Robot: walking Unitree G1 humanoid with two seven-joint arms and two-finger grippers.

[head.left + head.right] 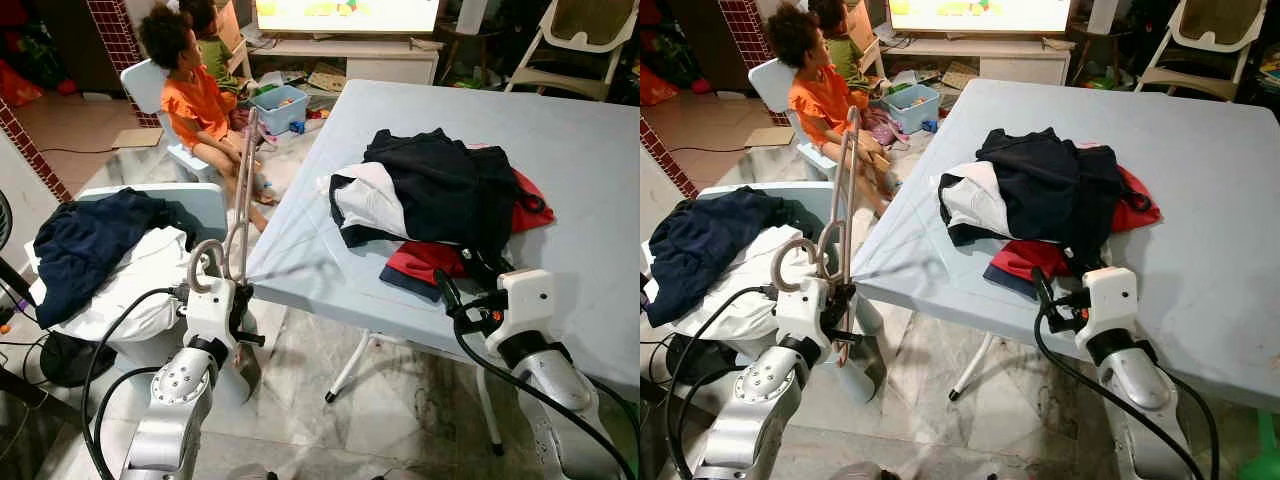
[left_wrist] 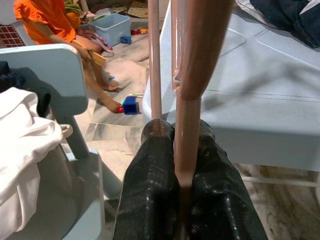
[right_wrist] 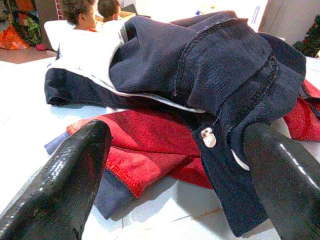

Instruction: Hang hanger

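Note:
My left gripper is shut on a pinkish-brown hanger, just off the table's near left corner. The hanger stands nearly upright, with its grey hook curling beside the wrist. In the left wrist view its bars run up from between the black fingers. My right gripper is open over the table's front edge, its fingers pointing at a pile of clothes: a navy garment, a white one and a red one.
The pale blue table spreads ahead and to the right. A chair heaped with navy and white clothes stands at the left. Two people sit beyond, near a blue toy box.

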